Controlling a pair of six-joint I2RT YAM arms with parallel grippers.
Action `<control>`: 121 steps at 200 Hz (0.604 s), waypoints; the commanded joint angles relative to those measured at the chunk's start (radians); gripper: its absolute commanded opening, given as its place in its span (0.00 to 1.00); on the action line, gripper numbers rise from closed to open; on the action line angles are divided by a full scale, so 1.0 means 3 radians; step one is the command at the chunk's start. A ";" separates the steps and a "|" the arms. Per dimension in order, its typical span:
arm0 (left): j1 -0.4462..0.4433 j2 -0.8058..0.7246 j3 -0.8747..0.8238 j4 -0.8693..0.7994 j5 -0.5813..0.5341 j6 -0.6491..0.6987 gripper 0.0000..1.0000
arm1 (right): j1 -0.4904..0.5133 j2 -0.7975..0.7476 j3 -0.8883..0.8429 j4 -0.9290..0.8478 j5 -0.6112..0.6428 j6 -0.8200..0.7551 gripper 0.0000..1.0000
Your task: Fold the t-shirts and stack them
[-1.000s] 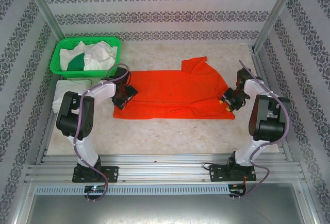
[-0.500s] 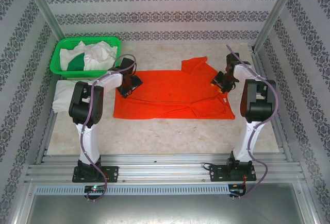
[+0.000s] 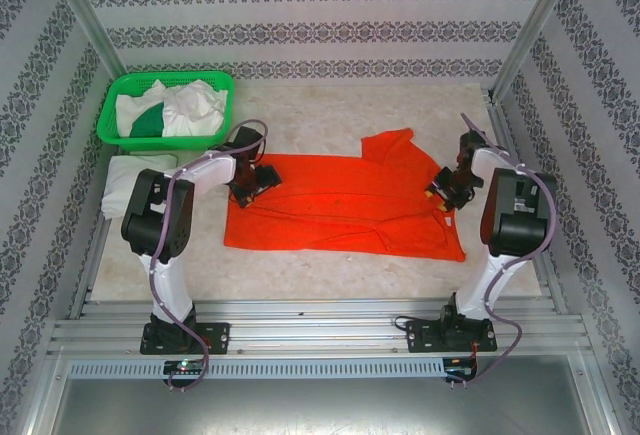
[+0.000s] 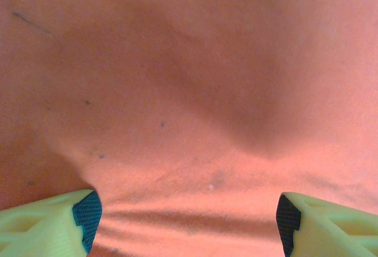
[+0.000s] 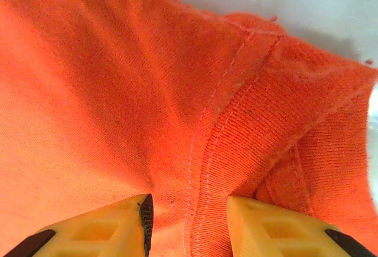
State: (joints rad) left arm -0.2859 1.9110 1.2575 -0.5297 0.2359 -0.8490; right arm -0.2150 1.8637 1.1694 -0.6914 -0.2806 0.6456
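1. Mid-fold: the orange tee [image 3: 340, 205] lies spread on the table [image 3: 330, 275], between the two arms.
2. The left hand [image 3: 255, 177] sits at the tee's far-left corner, jaws wide apart over the cloth, nothing pinched.
3. The right hand [image 3: 445, 193] is half-closed over a ridge of cloth at a seam [image 5: 207, 150] on the tee's right edge; it isn't a grip.
4. For a clean fold, I'd judge each hand should pinch its edge, then both lift level together so nothing skews.
5. The basket [image 3: 170, 77], far left, holds white tees [image 3: 195, 105] and a dark green tee [image 3: 150, 123]; a folded white tee [image 3: 130, 177] lies on the table just in front of it.
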 commanded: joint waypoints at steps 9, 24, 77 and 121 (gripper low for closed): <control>-0.0135 -0.0022 -0.0091 -0.0347 0.0122 0.0130 0.82 | -0.0156 -0.0151 -0.0191 -0.0203 0.0074 -0.0106 0.40; -0.0137 -0.0064 0.0029 -0.0299 -0.0010 0.0136 0.89 | -0.0151 -0.0297 -0.0103 -0.0167 0.0061 -0.0100 0.40; -0.0082 0.0131 0.0867 -0.0603 -0.0834 -0.0269 1.00 | 0.0024 -0.0294 0.0619 -0.0145 0.0169 -0.0196 0.49; 0.0036 0.0826 0.1922 -0.1453 -0.1314 -0.0781 0.89 | 0.0216 -0.0062 0.0931 -0.0141 0.0106 -0.0142 0.50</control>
State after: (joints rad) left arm -0.2993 2.0449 1.6997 -0.7391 -0.0105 -0.9794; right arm -0.1753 1.7958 1.4216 -0.7082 -0.2543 0.6086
